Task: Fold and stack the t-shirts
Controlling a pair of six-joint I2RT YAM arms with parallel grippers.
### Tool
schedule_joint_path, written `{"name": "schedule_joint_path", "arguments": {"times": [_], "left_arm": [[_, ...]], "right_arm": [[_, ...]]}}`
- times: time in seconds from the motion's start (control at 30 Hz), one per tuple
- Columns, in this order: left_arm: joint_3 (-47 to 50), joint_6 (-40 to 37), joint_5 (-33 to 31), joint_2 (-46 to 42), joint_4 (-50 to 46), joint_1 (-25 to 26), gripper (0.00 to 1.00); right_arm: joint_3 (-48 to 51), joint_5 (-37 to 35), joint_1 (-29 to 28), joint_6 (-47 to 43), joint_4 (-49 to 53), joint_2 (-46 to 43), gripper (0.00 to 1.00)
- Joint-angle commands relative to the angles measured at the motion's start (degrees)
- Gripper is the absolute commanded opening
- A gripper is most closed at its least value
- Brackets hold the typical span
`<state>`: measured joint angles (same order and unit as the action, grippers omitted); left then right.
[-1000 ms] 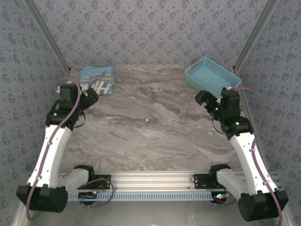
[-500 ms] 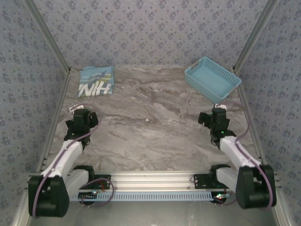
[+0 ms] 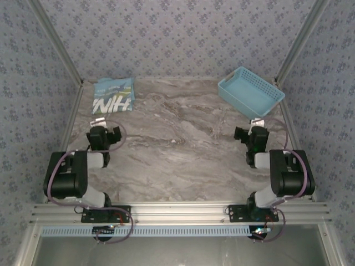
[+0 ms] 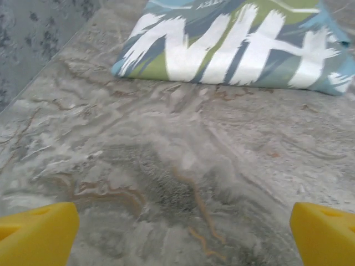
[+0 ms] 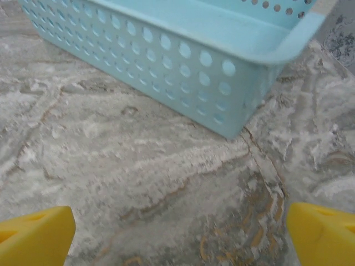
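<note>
Bolted to a metal rail (image 3: 177,211) at the near edge of a marble-patterned worktop (image 3: 177,149), 2 robot arms sit folded low over their bases, one at each side. The left end effector (image 3: 106,133) points toward the far wall with its jaws spread wide and nothing between them; in its wrist camera the 2 yellow fingertips (image 4: 36,233) stand at opposite edges of the picture with bare worktop between them. The right end effector (image 3: 248,134) is likewise fully parted and empty-handed, its yellow fingertips (image 5: 34,230) framing bare marble. The middle of the worktop stretches between the arms and the far wall. Beyond the left end effector, well apart from it, a light blue t-shirt (image 3: 113,95) lies folded flat in the far left corner, its white block lettering and green streaks facing up, touched by neither arm. In the far right corner, beyond the right end effector and apart from it, a light blue plastic basket (image 3: 250,91) with perforated sides stands at an angle to the walls, its lower edge resting on the worktop in the right wrist view. Blue patterned walls (image 3: 177,39) close the scene on 3 sides.
</note>
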<state>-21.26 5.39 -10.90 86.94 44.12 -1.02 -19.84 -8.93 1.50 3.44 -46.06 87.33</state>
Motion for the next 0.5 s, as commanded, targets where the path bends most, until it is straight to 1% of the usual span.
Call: {"name": "schedule_joint_path", "arguments": {"times": [0.0, 0.03, 0.07, 0.1, 0.13, 0.17, 0.2, 0.23, 0.3, 0.47], "left_arm": [[2.84, -0.23, -0.57, -0.48, 10.31, 0.2, 0.98], [2.21, -0.26, -0.73, 0.73, 11.02, 0.01, 0.98], [0.63, -0.48, -0.11, 0.97, 8.23, 0.05, 0.98], [-1.08, -0.61, 0.17, 0.39, 4.07, 0.13, 0.98], [-0.41, -0.73, 0.19, 0.95, 6.42, 0.2, 0.98], [-0.42, -0.74, 0.15, 0.96, 6.33, 0.16, 0.98], [-0.79, -0.63, 0.17, 0.52, 4.92, 0.16, 0.98], [-0.48, -0.72, 0.15, 0.94, 6.26, 0.2, 0.98], [-0.68, -0.72, 0.14, 0.76, 5.58, 0.15, 0.98], [-0.59, -0.87, -0.16, 0.72, 5.67, 0.32, 0.98]], "right_arm": [[3.87, 0.39, 0.13, 0.27, -12.71, 0.21, 1.0], [4.0, 0.62, 0.3, 0.51, -13.43, 0.64, 1.0], [3.27, 0.56, 0.34, -1.31, -13.76, 1.34, 1.0], [1.66, 1.01, 0.28, -1.92, -10.35, 1.0, 1.0], [-0.08, 0.31, 0.28, -1.67, -7.23, 0.59, 1.0], [-1.02, -0.68, -0.5, -1.16, -5.42, 0.76, 1.0], [-0.73, -1.73, -1.16, -1.61, -6.36, 1.25, 1.0], [-0.67, -2.0, -1.28, -2.56, -6.46, 1.33, 1.0], [-0.66, -2.23, -1.41, -2.54, -6.31, 1.29, 1.0], [-0.51, -1.62, -1.5, -2.74, -6.5, 1.09, 1.0]]}}
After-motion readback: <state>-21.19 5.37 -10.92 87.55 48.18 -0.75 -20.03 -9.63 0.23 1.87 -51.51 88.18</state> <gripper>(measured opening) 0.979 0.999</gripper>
